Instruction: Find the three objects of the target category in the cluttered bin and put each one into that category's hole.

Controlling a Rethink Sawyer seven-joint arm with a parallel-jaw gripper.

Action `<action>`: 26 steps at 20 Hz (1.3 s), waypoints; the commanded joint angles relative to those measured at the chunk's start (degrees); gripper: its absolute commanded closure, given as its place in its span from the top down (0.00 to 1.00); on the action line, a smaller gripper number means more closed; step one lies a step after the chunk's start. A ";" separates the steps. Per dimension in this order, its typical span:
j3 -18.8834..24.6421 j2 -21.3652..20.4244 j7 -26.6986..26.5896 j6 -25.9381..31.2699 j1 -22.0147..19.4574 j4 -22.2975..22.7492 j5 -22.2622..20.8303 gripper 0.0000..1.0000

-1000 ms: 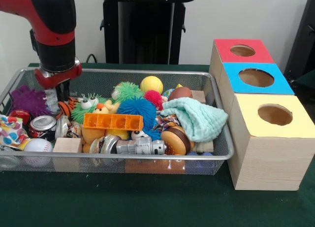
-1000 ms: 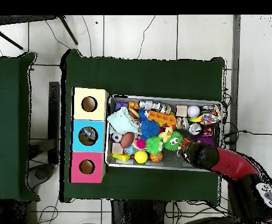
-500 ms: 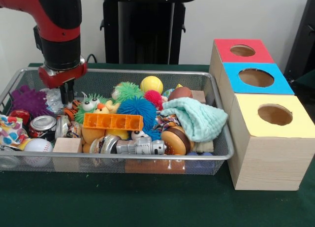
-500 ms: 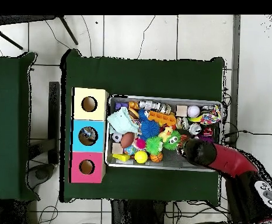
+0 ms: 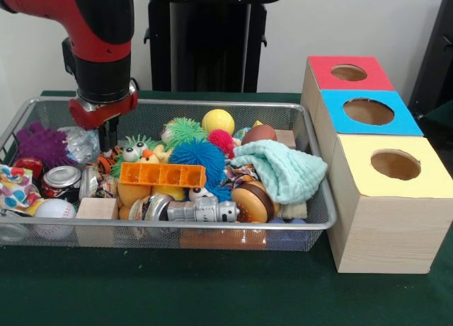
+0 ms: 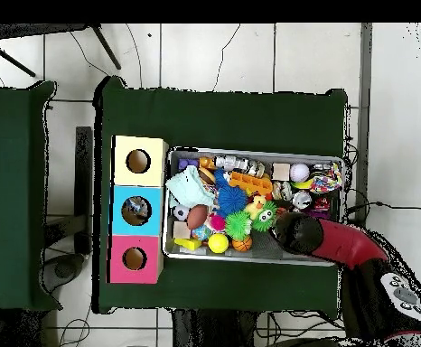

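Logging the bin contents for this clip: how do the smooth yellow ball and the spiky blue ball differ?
The smooth yellow ball is plain-surfaced and looks smaller; the spiky blue ball is covered in soft bristles and looks larger. In the front view the yellow ball lies by the far rim of the wire mesh bin, while the blue ball sits mid-bin, just behind the orange plastic block. Both are round, and neither is touched by the hand.

No readable text, label, brand or number is showing anywhere; the printing on the small can (image 5: 62, 177) in the wire bin (image 5: 212, 108) is staying illegible
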 commanded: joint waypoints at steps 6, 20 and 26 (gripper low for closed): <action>-1.81 2.66 11.46 0.80 1.97 -2.11 -0.54 0.00; 17.89 1.22 11.62 -11.00 -10.61 7.12 5.28 0.00; 19.64 -2.16 15.22 -10.31 -9.27 8.53 8.50 0.00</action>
